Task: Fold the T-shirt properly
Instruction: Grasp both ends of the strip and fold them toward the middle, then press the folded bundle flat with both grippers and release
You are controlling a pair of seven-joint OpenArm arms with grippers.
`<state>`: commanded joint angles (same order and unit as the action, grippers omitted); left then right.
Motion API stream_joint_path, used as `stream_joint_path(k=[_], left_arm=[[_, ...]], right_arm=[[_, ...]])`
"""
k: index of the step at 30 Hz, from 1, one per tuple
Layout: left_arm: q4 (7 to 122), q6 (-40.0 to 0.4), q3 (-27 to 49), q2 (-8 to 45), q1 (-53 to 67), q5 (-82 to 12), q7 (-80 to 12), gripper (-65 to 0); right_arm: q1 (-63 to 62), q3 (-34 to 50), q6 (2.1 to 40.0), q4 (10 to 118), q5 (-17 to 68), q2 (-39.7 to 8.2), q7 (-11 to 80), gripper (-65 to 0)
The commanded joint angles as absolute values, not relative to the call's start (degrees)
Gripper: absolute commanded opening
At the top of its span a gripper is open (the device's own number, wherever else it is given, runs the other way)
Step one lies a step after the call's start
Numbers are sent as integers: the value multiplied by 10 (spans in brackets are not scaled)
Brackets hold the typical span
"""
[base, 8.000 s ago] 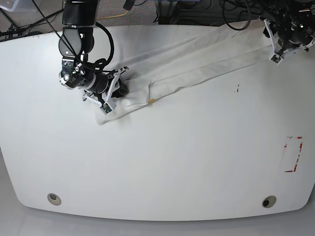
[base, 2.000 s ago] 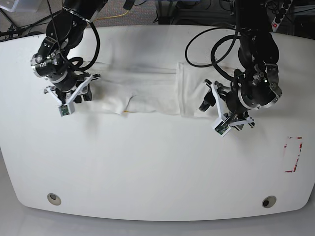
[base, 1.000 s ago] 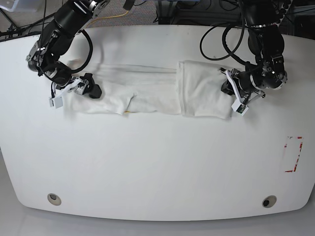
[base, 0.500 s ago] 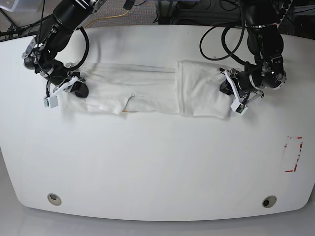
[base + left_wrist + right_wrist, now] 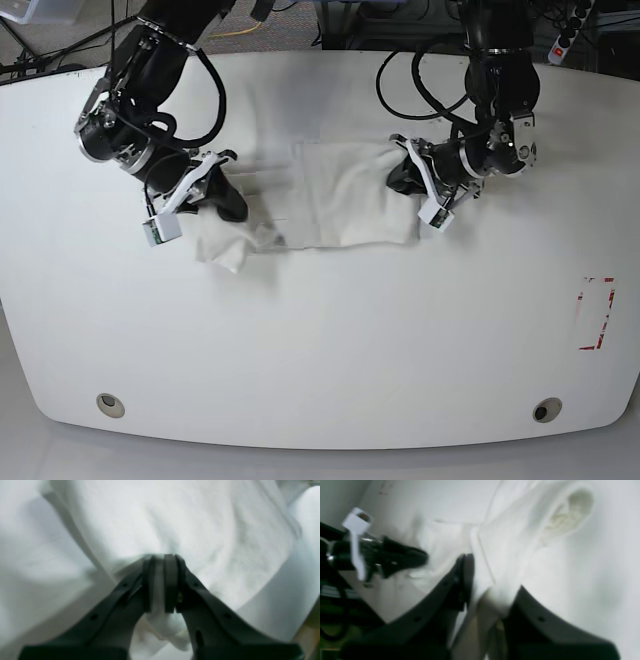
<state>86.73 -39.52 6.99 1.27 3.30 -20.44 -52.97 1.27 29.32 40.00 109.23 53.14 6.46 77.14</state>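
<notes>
Left wrist view shows the left gripper (image 5: 160,585) with its two dark pads pressed close on a thin pinch of the white, soft cotton T-shirt (image 5: 175,525), a strip of fabric showing between them and more cloth spreading in soft folds beyond the tips. Right wrist view, which is blurred, shows the right gripper (image 5: 490,580) with its dark jaws standing apart and a bunched fold of the same shirt (image 5: 510,542) lying between them; cloth covers the right-hand finger, so whether the jaws actually press the fabric cannot be told. Past that fold the other arm's black gripper with its white bracket appears at the left of the picture. Base view places the left gripper (image 5: 415,195) at the right end of the shirt (image 5: 340,205) and the right gripper (image 5: 215,200) at its left end, where the cloth is crumpled into a lump. The garment lies as a short, bunched band on the white worktop (image 5: 320,340), in the half nearer the far edge and roughly midway between the left and right edges. Red tape marks (image 5: 597,313) sit near the right edge, well apart from the shirt.
</notes>
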Motion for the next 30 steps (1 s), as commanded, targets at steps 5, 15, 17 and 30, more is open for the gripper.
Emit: stream_joint_path(k=[5,15,17,30], left_arm=[[865,-395,70,-7,36,-204,-530,-594],[865,-395,70,-7,39,-207,-528,-594],[865,-395,71,-7,39,-208,-528,-594],[868,-399,73,-7,37,-211,-528,-507]], right_arm=[[-2,238,400,1045,536,79,746,-650],[-3,183,400,958,539,78,686,-650],[-3,161,400,957,539,79,684,-650],[-3,103,400,918,504,66,611,-252]])
